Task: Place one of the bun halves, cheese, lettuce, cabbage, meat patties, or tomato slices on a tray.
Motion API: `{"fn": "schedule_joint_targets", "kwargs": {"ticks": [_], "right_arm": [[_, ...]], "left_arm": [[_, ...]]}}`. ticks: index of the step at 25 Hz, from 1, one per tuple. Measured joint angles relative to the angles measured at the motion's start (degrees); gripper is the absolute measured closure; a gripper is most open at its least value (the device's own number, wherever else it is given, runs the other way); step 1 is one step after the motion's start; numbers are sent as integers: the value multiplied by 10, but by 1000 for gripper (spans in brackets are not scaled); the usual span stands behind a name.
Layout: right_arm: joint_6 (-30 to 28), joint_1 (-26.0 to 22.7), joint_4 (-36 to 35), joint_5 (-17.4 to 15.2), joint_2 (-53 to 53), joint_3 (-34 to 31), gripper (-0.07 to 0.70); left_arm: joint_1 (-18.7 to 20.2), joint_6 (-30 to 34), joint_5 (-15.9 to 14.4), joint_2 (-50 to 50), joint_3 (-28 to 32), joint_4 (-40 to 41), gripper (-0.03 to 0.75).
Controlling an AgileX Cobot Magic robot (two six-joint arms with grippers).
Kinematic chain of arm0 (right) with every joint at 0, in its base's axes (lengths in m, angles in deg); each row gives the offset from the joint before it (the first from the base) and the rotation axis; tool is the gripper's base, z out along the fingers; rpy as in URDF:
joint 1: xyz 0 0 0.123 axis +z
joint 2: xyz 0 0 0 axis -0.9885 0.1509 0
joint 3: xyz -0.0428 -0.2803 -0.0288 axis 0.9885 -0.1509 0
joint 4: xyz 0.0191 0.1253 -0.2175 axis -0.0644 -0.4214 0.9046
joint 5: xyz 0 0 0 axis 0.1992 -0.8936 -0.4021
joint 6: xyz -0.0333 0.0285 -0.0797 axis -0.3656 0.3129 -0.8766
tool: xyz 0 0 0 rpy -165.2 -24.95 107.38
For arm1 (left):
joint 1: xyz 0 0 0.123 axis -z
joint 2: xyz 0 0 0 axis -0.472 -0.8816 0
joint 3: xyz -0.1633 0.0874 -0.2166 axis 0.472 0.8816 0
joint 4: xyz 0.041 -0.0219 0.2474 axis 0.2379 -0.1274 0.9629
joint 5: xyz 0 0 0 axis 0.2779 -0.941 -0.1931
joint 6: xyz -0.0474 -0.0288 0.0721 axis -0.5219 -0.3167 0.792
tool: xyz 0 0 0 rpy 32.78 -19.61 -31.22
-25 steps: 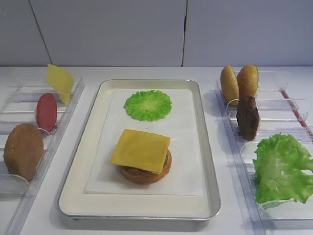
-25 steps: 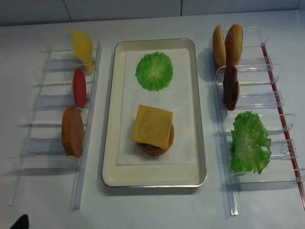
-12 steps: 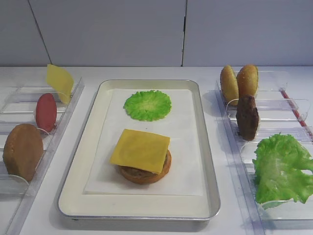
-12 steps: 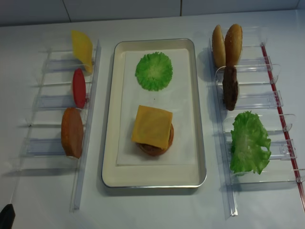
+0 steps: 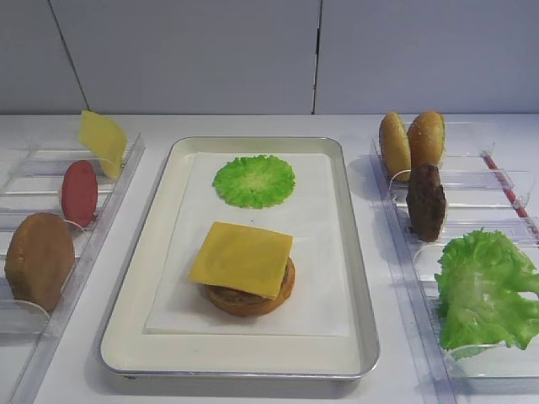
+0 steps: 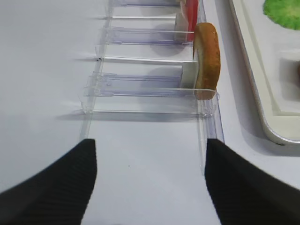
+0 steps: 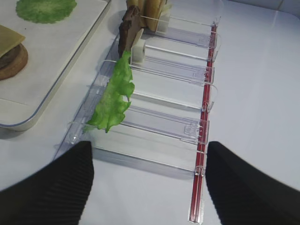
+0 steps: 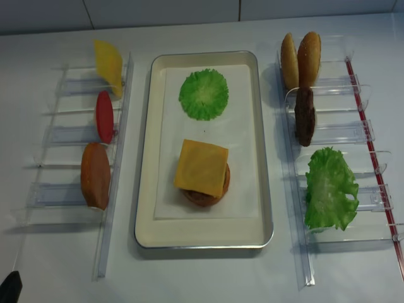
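The silver tray (image 5: 152, 252) lies mid-table and carries a flat green cabbage round (image 5: 253, 180). Nearer on it, a cheese slice (image 5: 242, 258) covers a patty on a bun half (image 5: 253, 300). The left rack holds cheese (image 5: 103, 141), a tomato slice (image 5: 79, 194) and a bun half (image 6: 207, 58). On the right rack stand two bun halves (image 5: 411, 143), a meat patty (image 5: 426, 202) and lettuce (image 7: 114, 96). My left gripper (image 6: 150, 143) is open over bare table before the left rack. My right gripper (image 7: 150, 145) is open and empty at the right rack's near end.
Both clear plastic racks (image 8: 69, 136) (image 8: 341, 132) flank the tray; a red strip (image 7: 203, 122) runs along the right rack's outer side. A white wall closes off the back. A dark tip of the left arm (image 8: 9, 287) shows at the bottom-left corner of the realsense view.
The dark tip of the left arm slid a little leftward along the bottom edge of the realsense view. The food and tray have not moved.
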Motion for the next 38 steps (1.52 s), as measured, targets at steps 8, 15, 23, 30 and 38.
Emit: {"fn": "schedule_joint_targets", "kwargs": {"ticks": [8,15,23,30,38], "right_arm": [[0,0,0,0,0,0,115],[0,0,0,0,0,0,116],[0,0,0,0,0,0,116],[1,0,0,0,0,0,115],[1,0,0,0,0,0,116]], "left_arm": [[1,0,0,0,0,0,242],[1,0,0,0,0,0,242],[1,0,0,0,0,0,242],[1,0,0,0,0,0,242],[1,0,0,0,0,0,242]]}}
